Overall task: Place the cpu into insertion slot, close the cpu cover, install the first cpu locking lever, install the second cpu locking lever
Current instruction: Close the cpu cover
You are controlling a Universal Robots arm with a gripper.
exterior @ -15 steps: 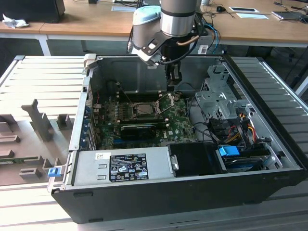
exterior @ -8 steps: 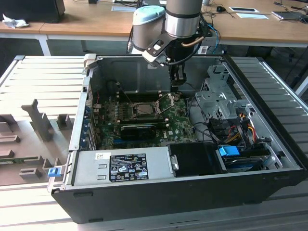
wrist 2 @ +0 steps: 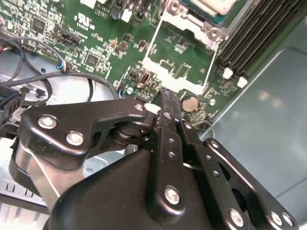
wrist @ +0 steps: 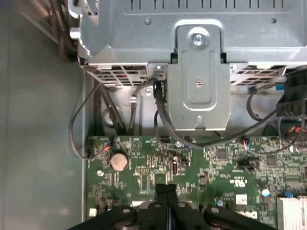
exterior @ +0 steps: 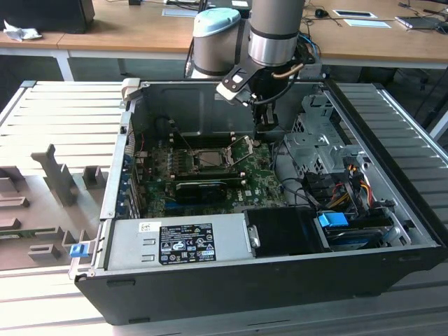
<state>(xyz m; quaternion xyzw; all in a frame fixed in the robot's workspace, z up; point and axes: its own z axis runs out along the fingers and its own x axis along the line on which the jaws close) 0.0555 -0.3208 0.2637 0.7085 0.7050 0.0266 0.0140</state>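
Hovering low over the green board (exterior: 260,187), your pincer (exterior: 264,127) sits at about two o'clock from the insertion slot (exterior: 198,150) in the exterior view, near it but not above it. In both wrist views the fingers are pressed together with nothing between them, and the tip (wrist 2: 165,97) hangs close to the board, just beside the coin cell (wrist 2: 190,102). Whether it touches the board I cannot tell.

The cpu (exterior: 210,158) lies inside the slot, its pale top bare and the silver cpu cover (wrist 2: 194,24) swung open away from it. That part looks done to me. The cover stands open. Whether the locking levers are hooked down I cannot tell.

Judging by the joined fingers, you are using the pincer as a blunt pushing tip on the cover or a lever. To do that well:

- Keep the fingers together so that the tip stays narrow and stiff.
- Bear on metal only, never on the chip's top.
- Stay off the coin cell and the small parts around it.
- Push slow and straight, so that the tip cannot skid across the board.
- Mind the loose cables (exterior: 297,183) at four o'clock from the slot in the exterior view.
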